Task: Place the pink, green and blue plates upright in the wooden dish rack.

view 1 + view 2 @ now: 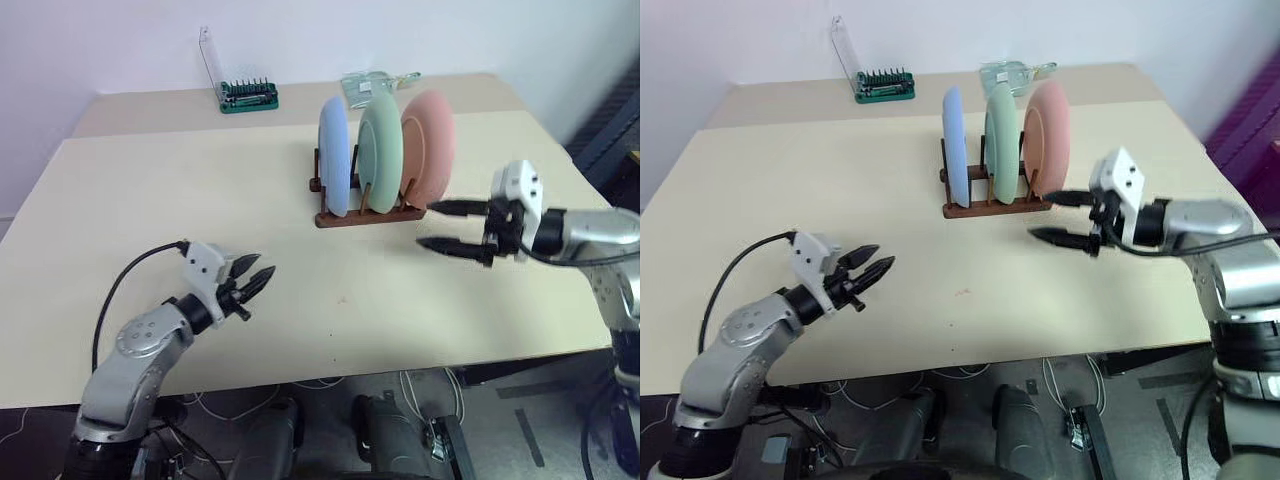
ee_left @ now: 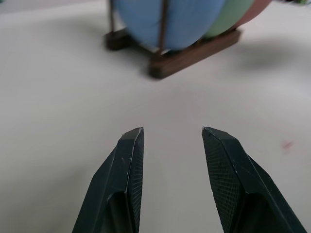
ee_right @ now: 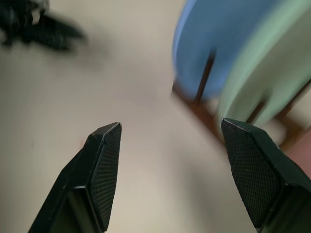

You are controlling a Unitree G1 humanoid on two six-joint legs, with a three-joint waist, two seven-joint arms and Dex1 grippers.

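Note:
The blue plate [image 1: 335, 160], green plate [image 1: 380, 148] and pink plate [image 1: 432, 145] all stand upright side by side in the dark wooden dish rack [image 1: 365, 216] at the middle back of the table. My right gripper [image 1: 428, 226] hovers just right of the rack's front end, below the pink plate, open and empty, apart from the plates. At the near left my left gripper [image 1: 256, 276] points toward the rack, open with nothing between its fingers [image 2: 130, 160]. The right wrist view looks past its fingers [image 3: 104, 160] at the blue plate [image 3: 218, 43] and green plate [image 3: 272, 73].
A small green tray of bits with a clear lid [image 1: 248, 97] sits at the back left of the table [image 1: 150, 200]. A clear object [image 1: 375, 82] lies behind the rack. The table's front edge runs just below both grippers, with cables hanging under it.

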